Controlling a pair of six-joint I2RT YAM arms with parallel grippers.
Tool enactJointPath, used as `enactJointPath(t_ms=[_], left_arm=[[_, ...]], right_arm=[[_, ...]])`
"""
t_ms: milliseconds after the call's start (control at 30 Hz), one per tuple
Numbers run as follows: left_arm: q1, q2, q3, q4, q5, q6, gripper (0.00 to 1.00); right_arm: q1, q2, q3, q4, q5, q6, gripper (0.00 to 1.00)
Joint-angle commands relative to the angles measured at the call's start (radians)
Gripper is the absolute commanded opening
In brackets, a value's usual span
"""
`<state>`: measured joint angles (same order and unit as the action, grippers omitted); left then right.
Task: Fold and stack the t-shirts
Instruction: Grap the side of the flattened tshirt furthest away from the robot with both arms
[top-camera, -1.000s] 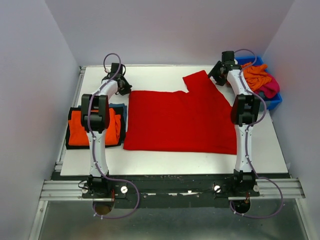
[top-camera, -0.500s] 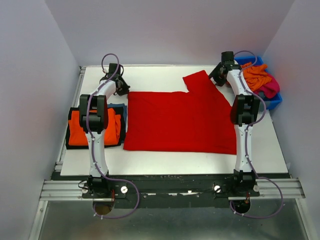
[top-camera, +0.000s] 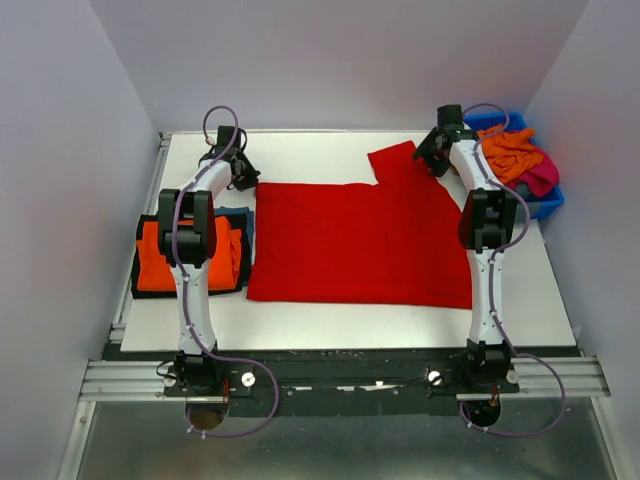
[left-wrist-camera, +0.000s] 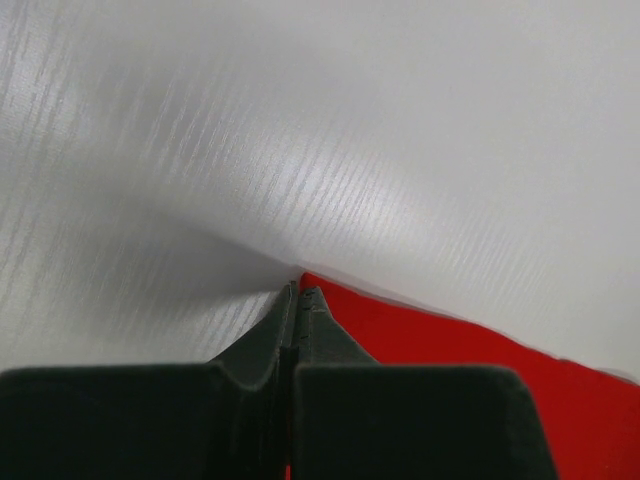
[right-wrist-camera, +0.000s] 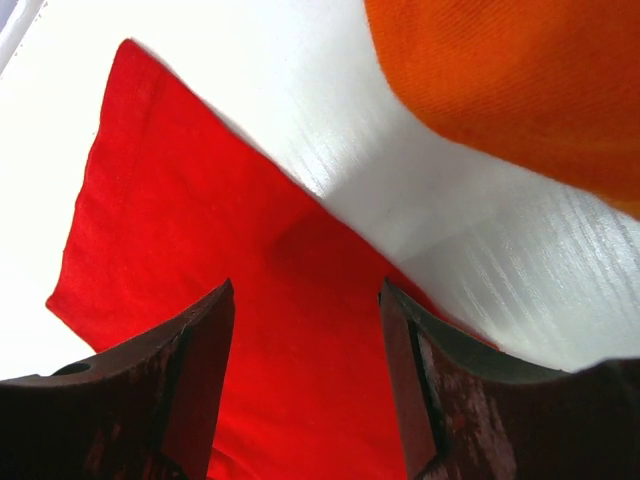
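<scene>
Folding the red t-shirt (top-camera: 360, 240), which lies flat mid-table, looks barely begun. The left gripper (left-wrist-camera: 298, 292) is clenched at its 10 o'clock corner; whether it nips cloth I cannot tell. The right gripper (right-wrist-camera: 305, 288) hangs released over the sleeve (top-camera: 398, 160) at 1 o'clock and must next descend and pinch. The blue bin (top-camera: 552, 203) at 2 o'clock holds an orange t-shirt (top-camera: 508, 150) and a magenta t-shirt (top-camera: 542, 178)

The top view is bright, even and sharp, with soft overhead light; faint shadows hug the arms (top-camera: 195, 240) on the table (top-camera: 310, 150). In the left wrist view a broad glare streak crosses the tabletop, and grey shadow pools ahead of the dark, blurred left fingers (left-wrist-camera: 250, 365). In the right wrist view bare tabletop blows out to white. There the orange shirt (right-wrist-camera: 520, 80) is soft, the red shirt (right-wrist-camera: 200, 250) crisper, and the right fingers (right-wrist-camera: 190, 385) dark and red-tinted.
</scene>
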<state>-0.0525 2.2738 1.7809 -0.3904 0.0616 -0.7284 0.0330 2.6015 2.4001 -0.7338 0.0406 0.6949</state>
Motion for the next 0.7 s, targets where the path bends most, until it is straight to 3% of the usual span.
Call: enactJointPath(t_ms=[0, 300, 433, 667], left_arm=[[0.008, -0.056, -0.001, 0.008, 0.012, 0.014, 0.0], [0.006, -0.059, -0.003, 0.008, 0.017, 0.017, 0.0], [0.005, -0.066, -0.018, 0.022, 0.026, 0.012, 0.0], [0.005, -0.065, -0.011, 0.016, 0.027, 0.015, 0.0]], right_arm=[[-0.004, -0.038, -0.025, -0.006, 0.067, -0.015, 0.69], [-0.013, 0.005, 0.022, -0.085, 0.093, 0.058, 0.66], [-0.004, -0.086, -0.113, 0.04, 0.111, 0.025, 0.66], [-0.016, -0.058, -0.002, -0.036, 0.151, -0.024, 0.7]])
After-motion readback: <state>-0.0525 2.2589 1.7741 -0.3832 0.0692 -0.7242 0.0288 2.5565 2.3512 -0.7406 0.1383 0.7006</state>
